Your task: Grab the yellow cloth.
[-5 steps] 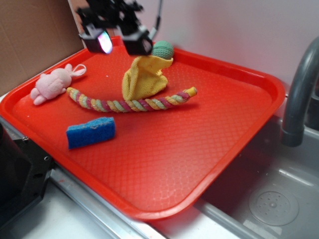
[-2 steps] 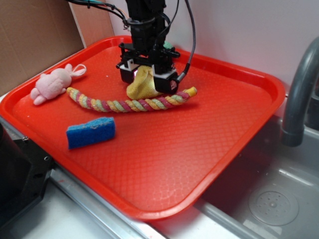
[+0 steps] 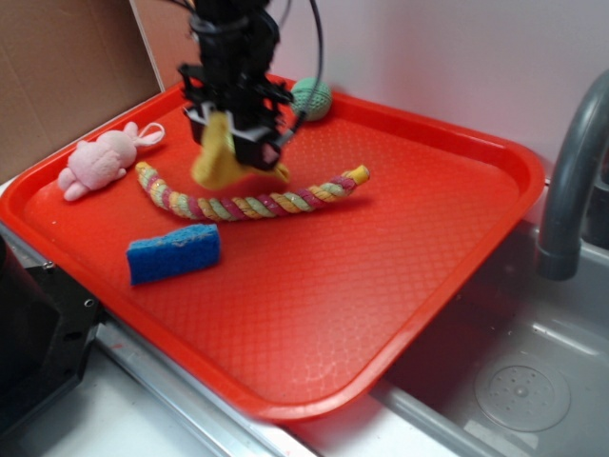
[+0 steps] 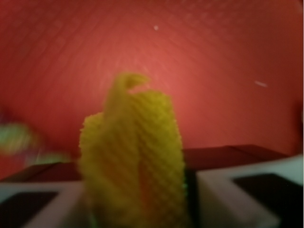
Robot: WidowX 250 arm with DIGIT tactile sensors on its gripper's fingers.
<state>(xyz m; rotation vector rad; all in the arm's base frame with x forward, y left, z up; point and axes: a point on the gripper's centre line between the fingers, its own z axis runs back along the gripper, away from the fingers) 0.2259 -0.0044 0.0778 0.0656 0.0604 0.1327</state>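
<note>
Gripper pinching the yellow cloth above the red tray.

Taking the braided rope as landmark: the cloth hangs bunched between the closed fingers just over the rope's left half, its lower edge at or near the strands. The pink plush bunny lies left of the rope near the tray's rim, the blue sponge in front of it, the green ball behind it by the far rim. Right of and in front of the rope the tray floor is bare; past the right rim stands a grey faucet.
</note>
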